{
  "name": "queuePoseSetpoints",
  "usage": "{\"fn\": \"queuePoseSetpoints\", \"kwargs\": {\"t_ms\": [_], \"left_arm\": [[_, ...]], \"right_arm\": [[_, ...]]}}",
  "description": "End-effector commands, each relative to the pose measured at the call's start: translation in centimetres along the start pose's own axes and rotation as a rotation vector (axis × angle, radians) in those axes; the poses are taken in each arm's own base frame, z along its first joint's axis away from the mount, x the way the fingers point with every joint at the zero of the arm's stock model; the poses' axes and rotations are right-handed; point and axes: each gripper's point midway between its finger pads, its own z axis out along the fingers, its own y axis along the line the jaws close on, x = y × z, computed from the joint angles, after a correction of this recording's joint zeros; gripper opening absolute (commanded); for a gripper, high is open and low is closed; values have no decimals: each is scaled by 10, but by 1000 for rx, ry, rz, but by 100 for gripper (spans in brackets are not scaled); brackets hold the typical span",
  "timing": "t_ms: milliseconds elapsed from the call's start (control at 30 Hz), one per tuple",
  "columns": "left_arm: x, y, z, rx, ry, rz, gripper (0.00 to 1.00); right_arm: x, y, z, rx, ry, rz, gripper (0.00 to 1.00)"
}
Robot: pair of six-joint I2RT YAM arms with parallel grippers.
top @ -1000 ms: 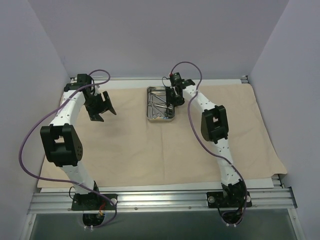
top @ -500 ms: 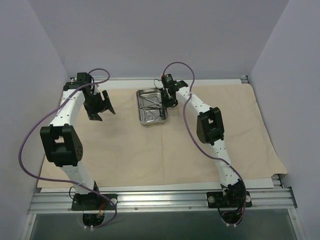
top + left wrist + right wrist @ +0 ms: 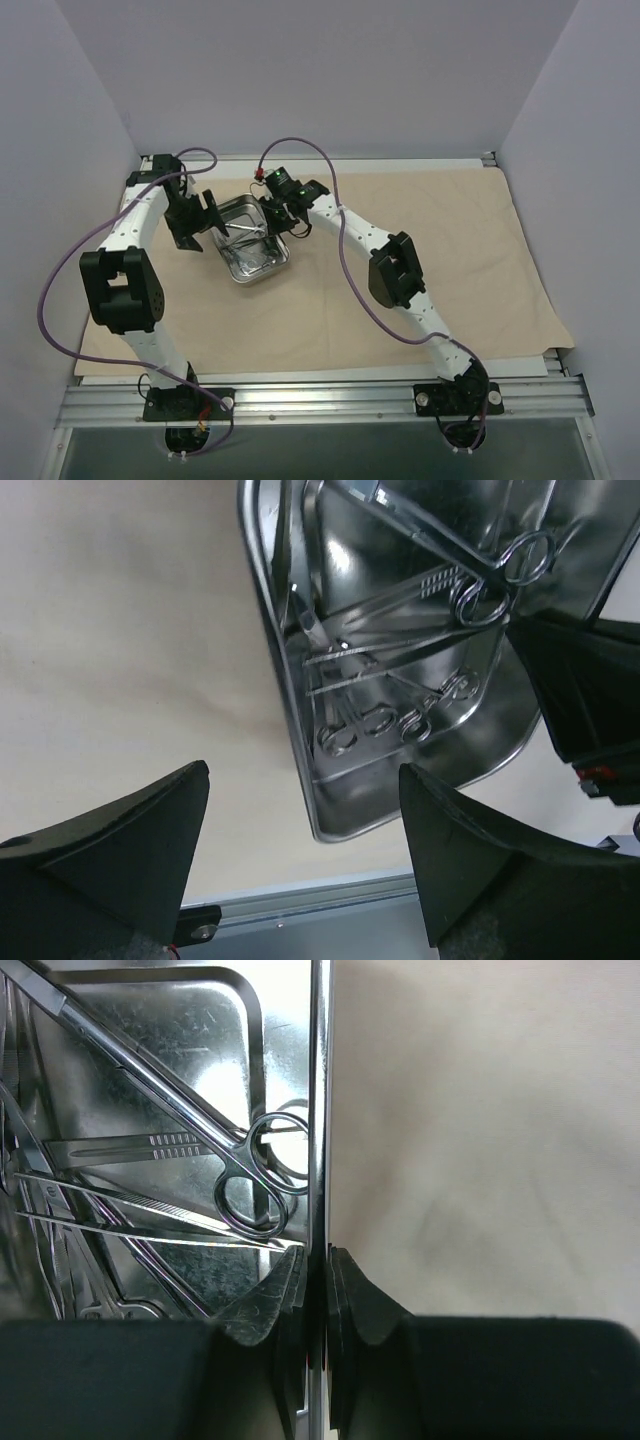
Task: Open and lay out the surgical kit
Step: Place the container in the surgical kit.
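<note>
- In the top view the instruments (image 3: 245, 231) inside the steel tray (image 3: 259, 270) are too small to count or tell apart. The right gripper (image 3: 275, 221) covers part of the tray's far right rim.
- In the left wrist view the tray runs off the picture's top edge, and the right gripper's dark body hides part of its right rim.
- In the right wrist view the tray passes beyond the picture's top and left edges, cutting off the instruments' tips. The black jaws, closed on the rim, hide the part beneath them.

Bare cloth (image 3: 480, 250) right of tray (image 3: 258, 262)
</note>
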Motion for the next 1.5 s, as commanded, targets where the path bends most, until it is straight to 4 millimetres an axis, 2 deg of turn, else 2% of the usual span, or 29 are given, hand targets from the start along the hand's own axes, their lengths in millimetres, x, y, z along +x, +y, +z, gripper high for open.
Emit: {"fn": "queuePoseSetpoints", "kwargs": {"t_ms": [0, 267, 467, 600, 733, 867, 933, 1100, 1200, 1300, 1333, 1467], "left_arm": [[0, 13, -9, 16, -15, -53, 85], [9, 40, 1, 2, 31, -125, 82], [21, 48, 15, 8, 71, -150, 76], [27, 61, 24, -4, 102, -179, 67], [33, 78, 32, -22, 123, -214, 48], [40, 92, 37, -58, 153, -230, 40], [43, 98, 40, -69, 160, -242, 40], [48, 107, 48, -89, 169, -253, 53], [50, 114, 51, -100, 183, -260, 57], [50, 119, 51, -102, 182, -267, 60], [50, 120, 50, -104, 183, -269, 67], [46, 122, 42, -109, 155, -256, 75]], "right_arm": [[-31, 40, -21, -137, -96, -61, 0], [-19, 62, -19, -182, -75, -142, 0], [-4, 81, -14, -221, -45, -168, 0], [8, 99, -13, -247, -25, -191, 0], [15, 112, -13, -271, -16, -197, 0], [27, 119, -9, -268, 10, -198, 1], [34, 124, -8, -262, 21, -206, 1], [47, 131, -4, -246, 46, -214, 1], [56, 136, -2, -242, 59, -219, 2], [66, 136, 2, -233, 83, -216, 11], [68, 135, 4, -229, 90, -214, 13], [71, 132, 3, -204, 101, -211, 27]]}}
